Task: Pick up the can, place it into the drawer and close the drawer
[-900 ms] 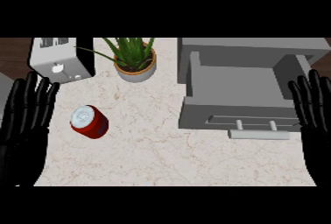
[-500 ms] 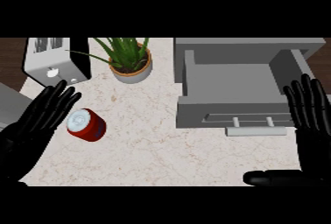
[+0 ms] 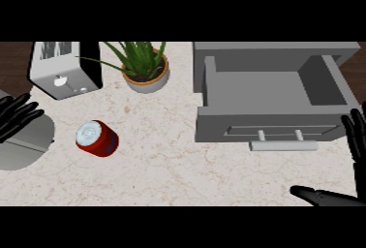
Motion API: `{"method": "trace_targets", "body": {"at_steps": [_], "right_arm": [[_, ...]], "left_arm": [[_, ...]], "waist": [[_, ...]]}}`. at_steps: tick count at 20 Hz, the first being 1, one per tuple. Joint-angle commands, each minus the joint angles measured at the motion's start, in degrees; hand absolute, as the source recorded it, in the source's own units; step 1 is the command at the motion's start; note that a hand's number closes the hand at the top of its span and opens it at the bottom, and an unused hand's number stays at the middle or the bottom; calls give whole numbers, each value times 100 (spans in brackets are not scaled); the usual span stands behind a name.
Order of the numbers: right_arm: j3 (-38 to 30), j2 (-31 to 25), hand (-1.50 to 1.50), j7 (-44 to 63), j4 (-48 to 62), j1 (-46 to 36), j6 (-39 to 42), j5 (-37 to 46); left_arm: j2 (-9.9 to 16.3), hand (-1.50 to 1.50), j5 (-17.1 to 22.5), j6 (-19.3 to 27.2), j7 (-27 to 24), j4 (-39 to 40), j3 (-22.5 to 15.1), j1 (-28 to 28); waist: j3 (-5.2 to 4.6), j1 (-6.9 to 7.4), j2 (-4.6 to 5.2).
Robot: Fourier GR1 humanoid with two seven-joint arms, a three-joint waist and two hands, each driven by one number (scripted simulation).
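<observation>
Drawer [image 3: 275, 92] being seen pulled open, upper right of frame. Can [image 3: 98, 138] lying at centre left, on counter, untouched. Left hand [image 3: 16, 115] at left edge, released; right hand [image 3: 355, 138] at right edge, released. Grasp best being made across can's sides.

Both the left hand [image 3: 16, 116] and right hand [image 3: 355, 140] are cut off by the edges.

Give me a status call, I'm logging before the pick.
Left hand and right hand open, holding nothing. Can upright on counter, untouched. Drawer open, nothing visible inside. Nothing between can and drawer.
</observation>
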Motion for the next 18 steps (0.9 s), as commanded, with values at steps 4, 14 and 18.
{"method": "trace_targets", "body": {"at_steps": [4,14,18], "right_arm": [[-876,-249,-150,-595,172,622,676,-785],[-1475,-314,-150,-564,-146,1123,1307,-1448],[-1530,-276,-150,-783,-92,1410,1632,-1492]], "left_arm": [[632,-150,602,-1101,67,1122,596,-294],[930,-150,2004,-387,1185,1237,281,-327],[1165,-150,2647,-360,1586,1779,106,-623]], "waist": [[7,9,-10],[12,8,-18],[11,-46,-11]]}}
